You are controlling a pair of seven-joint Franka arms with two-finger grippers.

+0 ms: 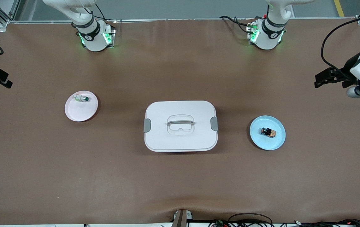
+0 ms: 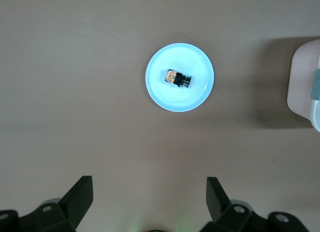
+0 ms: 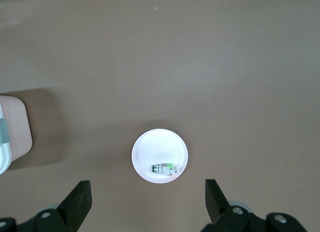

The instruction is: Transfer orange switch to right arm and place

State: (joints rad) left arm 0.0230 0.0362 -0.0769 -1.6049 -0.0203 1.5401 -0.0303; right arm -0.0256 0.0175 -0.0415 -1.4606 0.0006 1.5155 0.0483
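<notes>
The orange switch (image 1: 268, 132), black with an orange cap and a tan end, lies on its side on a light blue plate (image 1: 277, 142) toward the left arm's end of the table. It also shows in the left wrist view (image 2: 176, 78) on the same plate (image 2: 162, 95). My left gripper (image 1: 317, 80) hangs open and empty high over the bare table at that end, apart from the plate; its own view shows it open too (image 2: 149, 184). My right gripper (image 1: 8, 80) is open and empty (image 3: 148, 184), high over the table's other end.
A white lidded box (image 1: 180, 138) with a handle and grey clasps stands mid-table. A pink plate (image 1: 72, 114) toward the right arm's end holds a whitish switch with a green cap (image 1: 82, 98), also in the right wrist view (image 3: 165, 169). Brown tabletop surrounds them.
</notes>
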